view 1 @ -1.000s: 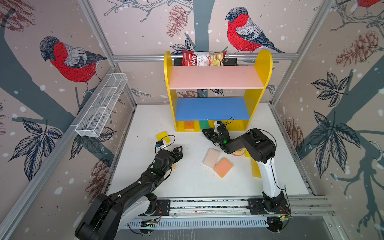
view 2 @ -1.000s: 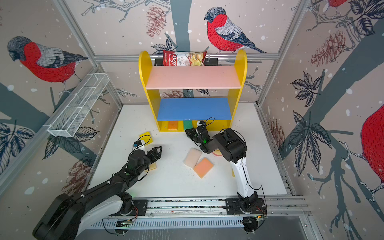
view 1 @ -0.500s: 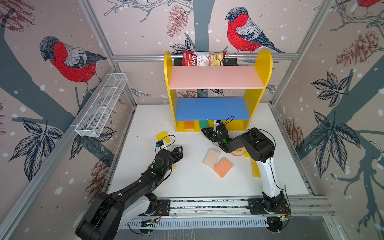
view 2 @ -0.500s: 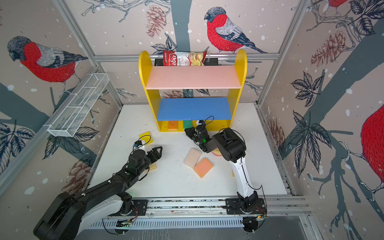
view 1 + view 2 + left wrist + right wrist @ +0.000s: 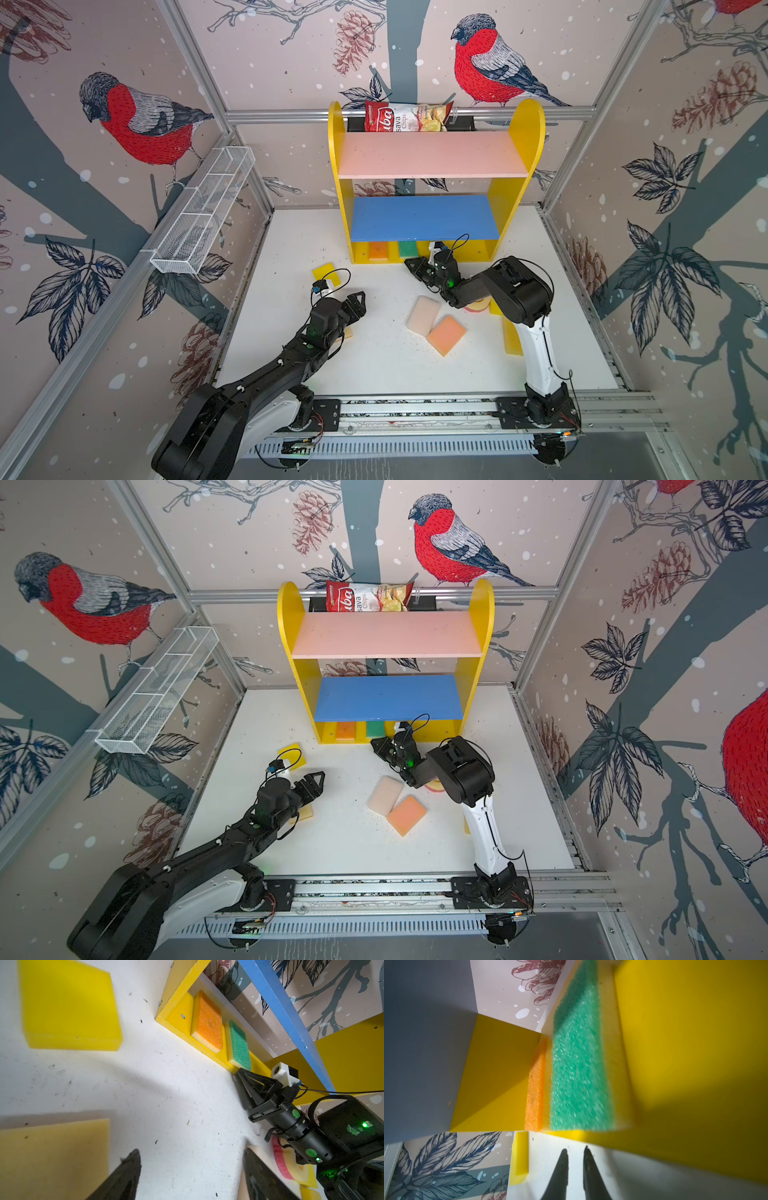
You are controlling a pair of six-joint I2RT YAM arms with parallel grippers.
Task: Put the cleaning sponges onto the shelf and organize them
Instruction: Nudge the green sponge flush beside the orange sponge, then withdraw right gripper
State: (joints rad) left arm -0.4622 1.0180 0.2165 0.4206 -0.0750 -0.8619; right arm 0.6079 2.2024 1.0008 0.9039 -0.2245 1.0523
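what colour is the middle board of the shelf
The middle board is blue; a top view shows it best.

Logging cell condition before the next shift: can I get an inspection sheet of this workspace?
Surface: white tabletop, scuffed and speckled.
Job's things: orange sponge and green sponge side by side on the yellow base of the shelf; yellow sponge, cream sponge, salmon sponge loose on the tabletop; more partly hidden under the arms.
Clutter: chips bag at the shelf's top rear.
Grippers: left gripper jaws open, empty; right gripper jaws nearly shut, empty, facing the green sponge.
Cables: left wrist cable and right wrist cable loop free, not snagged.
Surroundings: bird-print walls; wire basket on the left wall.
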